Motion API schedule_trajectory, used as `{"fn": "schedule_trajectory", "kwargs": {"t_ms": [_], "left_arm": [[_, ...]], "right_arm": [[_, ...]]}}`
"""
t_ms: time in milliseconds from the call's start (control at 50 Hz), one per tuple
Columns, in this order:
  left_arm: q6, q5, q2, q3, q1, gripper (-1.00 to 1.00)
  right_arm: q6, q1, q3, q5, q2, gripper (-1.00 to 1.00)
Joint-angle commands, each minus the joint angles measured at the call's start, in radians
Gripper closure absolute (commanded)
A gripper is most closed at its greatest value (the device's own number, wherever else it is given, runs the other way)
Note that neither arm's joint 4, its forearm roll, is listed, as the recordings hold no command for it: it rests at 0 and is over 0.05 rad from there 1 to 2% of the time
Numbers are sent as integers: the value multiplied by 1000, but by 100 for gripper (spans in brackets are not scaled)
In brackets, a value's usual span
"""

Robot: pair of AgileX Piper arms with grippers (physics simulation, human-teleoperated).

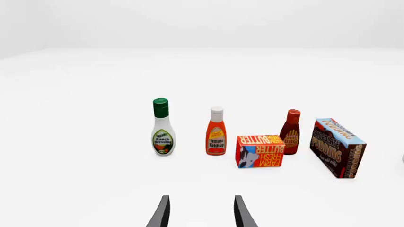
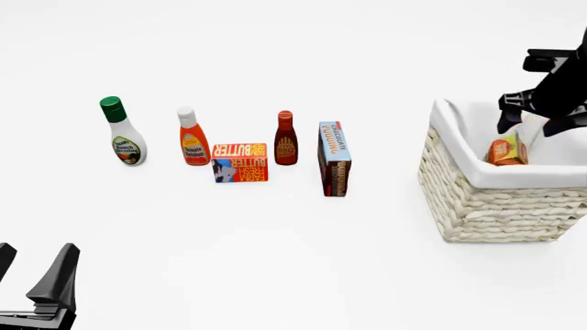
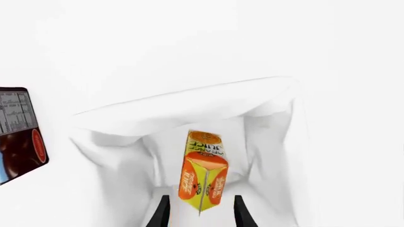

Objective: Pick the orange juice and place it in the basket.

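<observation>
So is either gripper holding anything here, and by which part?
Left gripper: nothing. Right gripper straddles the orange juice in the basket; actual hold cannot be told.

Bottles: three, namely one ranch dressing bottle [image 2: 122, 134], one ketchup bottle [image 2: 192, 139], one dark red sauce bottle [image 2: 286, 139]. Boxes: two, namely one butter box [image 2: 240, 163], one chocolate pudding box [image 2: 334, 159]. Cartons: one orange juice carton [image 2: 507, 150]. Baskets: one wicker basket [image 2: 486, 206].
</observation>
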Motion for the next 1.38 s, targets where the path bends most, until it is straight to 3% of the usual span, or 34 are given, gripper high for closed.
{"fn": "schedule_trajectory", "kwargs": {"t_ms": [20, 760, 1380], "left_arm": [[0, 0, 0, 0, 0, -100], [0, 0, 0, 0, 0, -100], [0, 0, 0, 0, 0, -100]], "right_arm": [[2, -7, 1, 0, 0, -100], [9, -2, 15, 0, -21, -100], [-39, -28, 117, 0, -197, -100]]}}
